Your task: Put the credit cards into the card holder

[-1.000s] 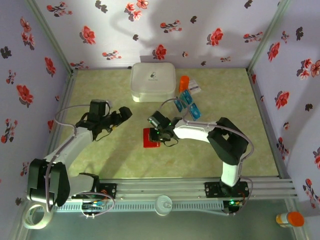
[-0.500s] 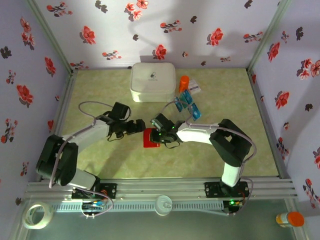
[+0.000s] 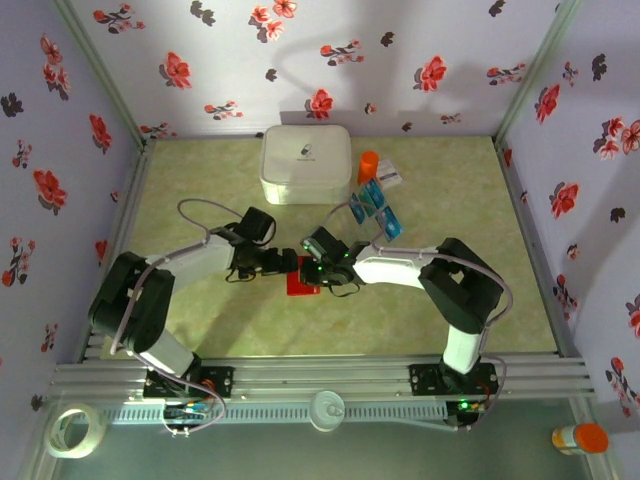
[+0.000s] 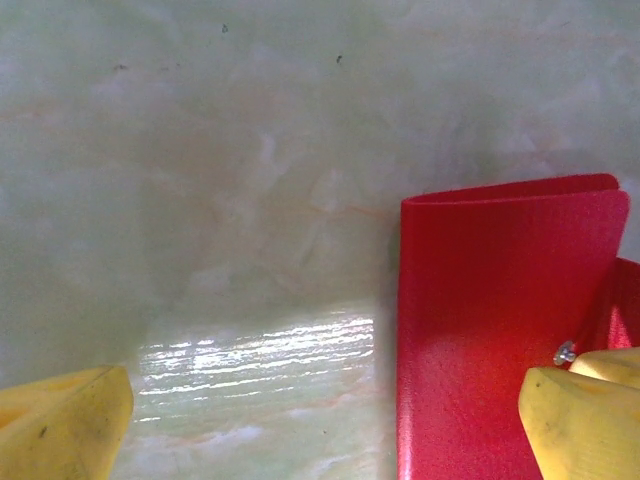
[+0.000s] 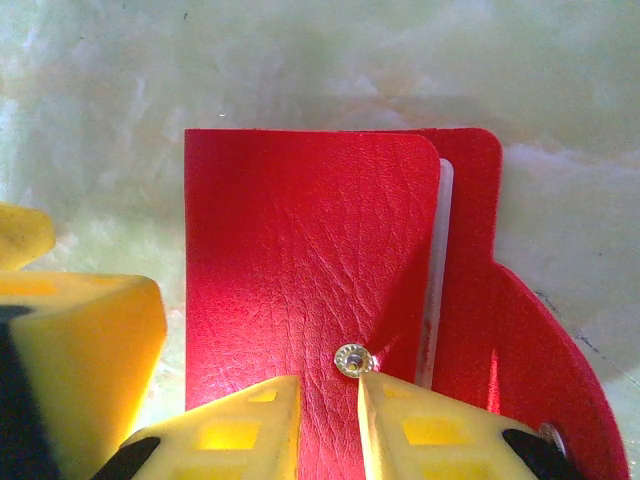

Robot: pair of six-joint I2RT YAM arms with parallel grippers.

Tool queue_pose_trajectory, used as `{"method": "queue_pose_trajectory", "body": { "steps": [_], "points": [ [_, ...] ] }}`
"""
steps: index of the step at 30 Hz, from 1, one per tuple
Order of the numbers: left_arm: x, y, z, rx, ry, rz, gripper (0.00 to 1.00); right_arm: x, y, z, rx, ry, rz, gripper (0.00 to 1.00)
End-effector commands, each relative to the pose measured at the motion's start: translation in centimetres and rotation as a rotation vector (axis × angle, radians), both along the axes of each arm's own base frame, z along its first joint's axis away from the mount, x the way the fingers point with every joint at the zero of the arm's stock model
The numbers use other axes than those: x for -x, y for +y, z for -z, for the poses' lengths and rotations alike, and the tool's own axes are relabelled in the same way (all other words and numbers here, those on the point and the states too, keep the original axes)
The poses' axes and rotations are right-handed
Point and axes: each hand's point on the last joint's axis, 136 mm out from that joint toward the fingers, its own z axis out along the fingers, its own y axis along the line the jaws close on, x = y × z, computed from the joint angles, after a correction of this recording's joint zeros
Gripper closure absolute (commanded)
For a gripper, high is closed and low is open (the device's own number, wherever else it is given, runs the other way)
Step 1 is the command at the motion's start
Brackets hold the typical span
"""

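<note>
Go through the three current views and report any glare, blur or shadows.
Left wrist: a streaky white glare patch on the table, yellow fingers blurred at the corners. Right wrist: the grain of the wallet is sharp, the table beyond it washed pale. Top external: soft overall, dark shadows fall on the flowered wall.

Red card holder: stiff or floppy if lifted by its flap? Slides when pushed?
Probably floppy: the card holder is a thin folded sheet, so lifting at the snap would likely just open the flap. Flat and seemingly light, it may slide on the glossy table rather than tip.
</note>
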Motion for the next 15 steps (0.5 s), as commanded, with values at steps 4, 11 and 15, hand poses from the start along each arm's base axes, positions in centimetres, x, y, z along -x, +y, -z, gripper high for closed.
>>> {"method": "queue_pose_trajectory", "body": {
  "steps": [4,11,15],
  "points": [
    [0.2,0.6,0.5,-0.102,0.000,0.044,0.00,0.5,-0.8,0.2,0.009,0.025,0.018,0.77],
    [0.6,0.6,1.5,-0.125,0.012,0.061,0.00,0.5,-0.7,0.2,0.007,0.026,0.016,0.77],
    [0.9,0.9,2.2,-0.148,0.026,0.058,0.00,0.4,-0.7,-0.4,0.002,0.019,0.015,0.77]
  ]
}}
